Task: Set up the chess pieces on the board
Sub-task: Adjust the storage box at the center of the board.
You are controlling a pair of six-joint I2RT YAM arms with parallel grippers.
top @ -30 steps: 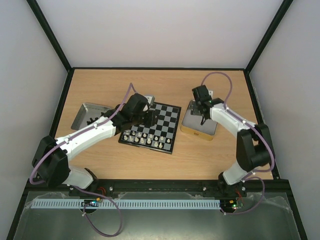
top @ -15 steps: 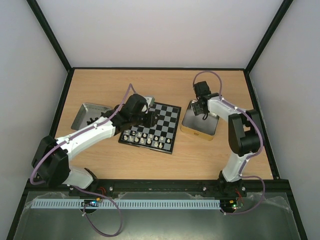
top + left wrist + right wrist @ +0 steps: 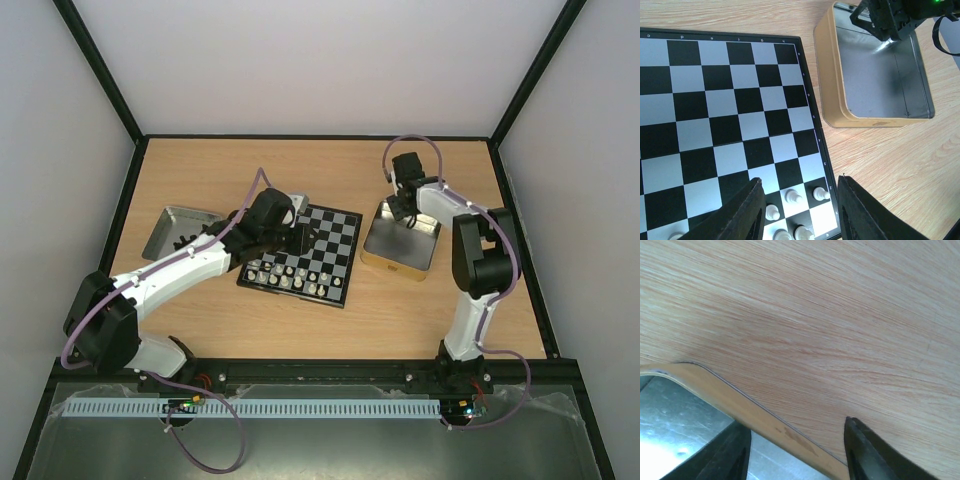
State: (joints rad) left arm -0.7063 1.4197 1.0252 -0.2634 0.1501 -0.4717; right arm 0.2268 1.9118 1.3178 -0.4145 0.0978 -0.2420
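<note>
The board (image 3: 318,250) lies mid-table, and it also fills the left wrist view (image 3: 715,100). Cream-white chess pieces (image 3: 290,276) stand in its two near rows; six of them show close up (image 3: 792,196). I see black pieces in the silvery tin on the left. My left gripper (image 3: 300,236) hovers over the board, open and empty (image 3: 800,178), above the corner white pieces. My right gripper (image 3: 404,212) is open and empty (image 3: 797,425). It straddles the far rim of the gold-walled tin (image 3: 740,405), one finger inside and one over the wood.
The gold-walled tin (image 3: 400,248) sits right of the board, and its inside looks bare (image 3: 880,80). A silvery tin (image 3: 178,230) sits left of the board. Another grey tin part (image 3: 301,198) lies behind the left arm. Black frame posts edge the table.
My right gripper has moved back from over the tin's middle to its far rim, with the arm folding upright. The left arm and the pieces have not moved.
</note>
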